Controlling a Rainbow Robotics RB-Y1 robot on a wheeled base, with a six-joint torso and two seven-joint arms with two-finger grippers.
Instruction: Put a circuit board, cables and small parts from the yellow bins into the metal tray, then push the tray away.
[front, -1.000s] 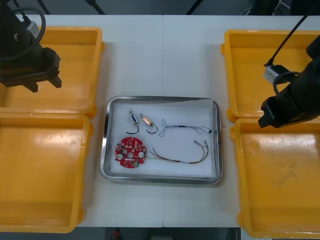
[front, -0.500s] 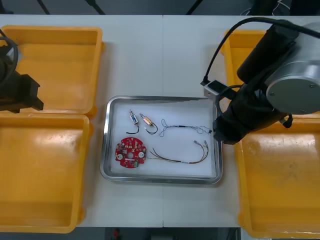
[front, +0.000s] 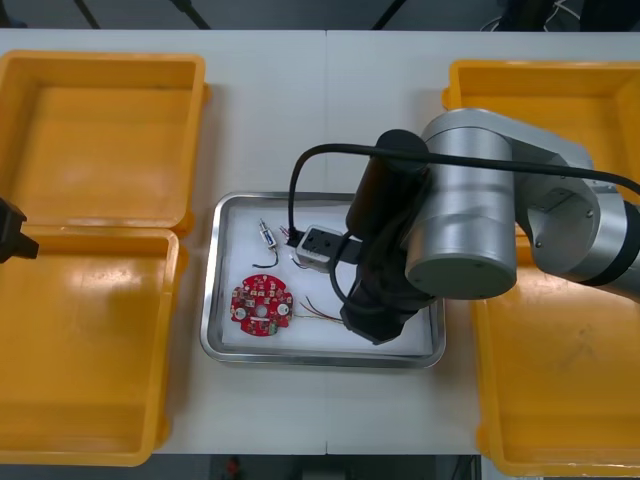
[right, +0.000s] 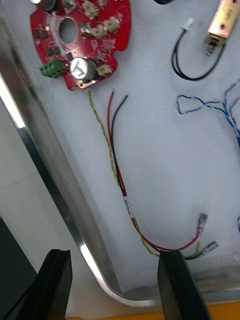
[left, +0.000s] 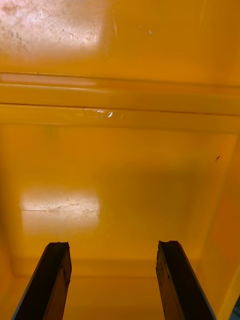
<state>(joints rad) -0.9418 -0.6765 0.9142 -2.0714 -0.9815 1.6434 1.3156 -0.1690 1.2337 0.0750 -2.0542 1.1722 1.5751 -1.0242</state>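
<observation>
Hovering over metal tray, right fingers wide, tray's long axis left-right, left fingers wide

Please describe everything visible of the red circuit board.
The circuit board is round and red, with a hole near its middle, a green terminal block at its edge, a silver-topped cylinder and small pale connectors. It lies flat on the white inside of the metal tray, at its near left. The ends of the red and yellow cable lie just beside it. The open right gripper hangs over the tray's near rim, apart from it.
</observation>
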